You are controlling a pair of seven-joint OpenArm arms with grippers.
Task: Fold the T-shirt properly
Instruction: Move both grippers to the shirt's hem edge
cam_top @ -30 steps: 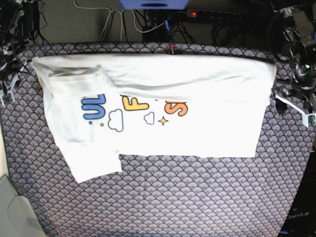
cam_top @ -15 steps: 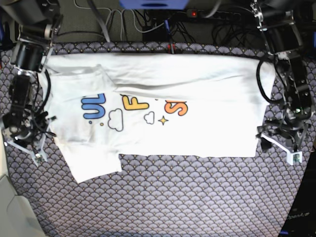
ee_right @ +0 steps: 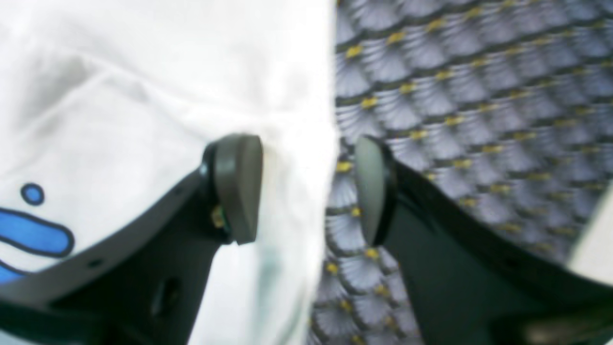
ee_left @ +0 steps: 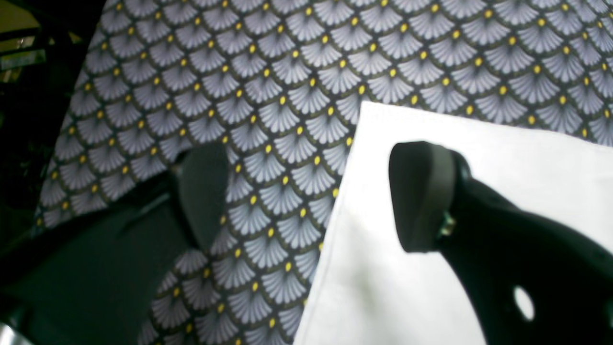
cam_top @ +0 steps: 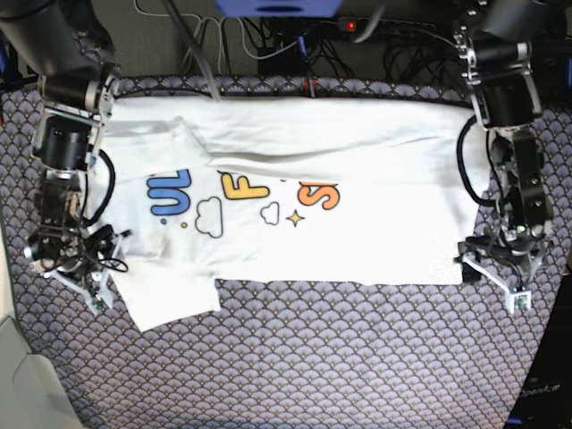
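Note:
The T-shirt (cam_top: 357, 241) lies flat on the patterned tablecloth (cam_top: 313, 357), white, its top part folded down over the coloured print. One sleeve sticks out at the front left. My left gripper (cam_top: 494, 279) is open at the shirt's front right corner. In the left wrist view the left gripper (ee_left: 311, 196) has one finger over the T-shirt (ee_left: 503, 158) and one over bare cloth. My right gripper (cam_top: 85, 284) is open at the left edge by the sleeve. In the right wrist view the right gripper (ee_right: 304, 191) straddles the edge of the T-shirt (ee_right: 143, 96), with nothing pinched.
A power strip (cam_top: 384, 27) and cables lie behind the table's far edge. A grey object (cam_top: 18, 375) sits off the front left corner. The fan-patterned tablecloth (ee_left: 287, 72) runs bare along the front of the table.
Both arms have swung in from the table's sides and come down toward the front, reaching the shirt's left edge and front right corner. The shirt has not moved. Both grippers stayed open.

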